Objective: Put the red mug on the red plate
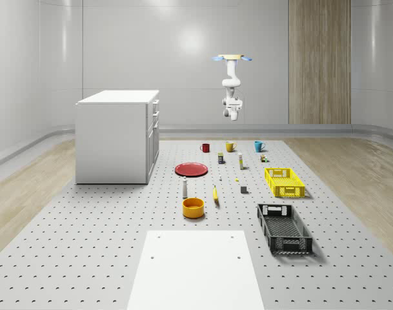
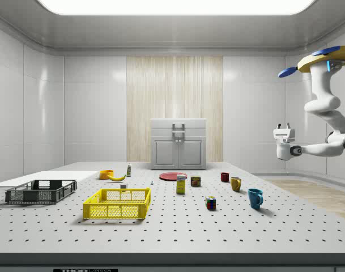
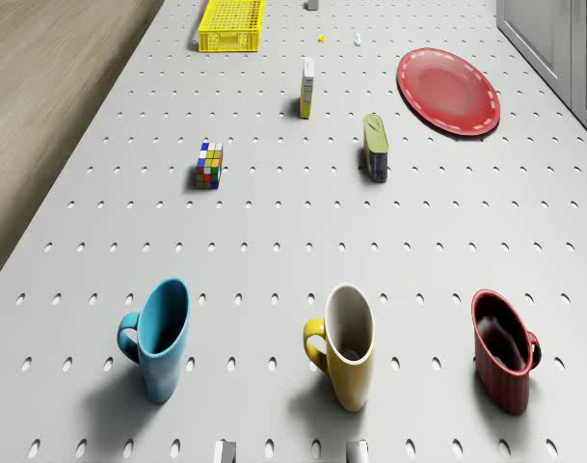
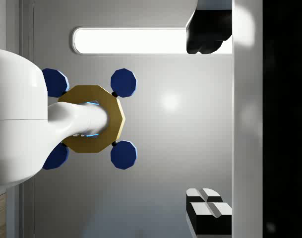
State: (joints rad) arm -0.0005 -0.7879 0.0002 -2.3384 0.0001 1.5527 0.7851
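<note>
Three mugs in a row on the counter [image 1: 119, 258] — red mug [image 3: 503, 351] at one end, untouched, well apart from the red plate [image 3: 448, 90]. Drone [image 2: 325, 58] hovers high beyond the mugs; gripper [image 2: 282, 136] held aloft, jaws parted, empty. Step: approach — next, descend onto the red mug.

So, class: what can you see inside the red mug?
The red mug looks empty: its dark inner wall shows in the drone view. The lowest part of its inside is hidden by the rim.

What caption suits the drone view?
Blue mug, yellow mug and red mug lined up before the red plate.
</note>
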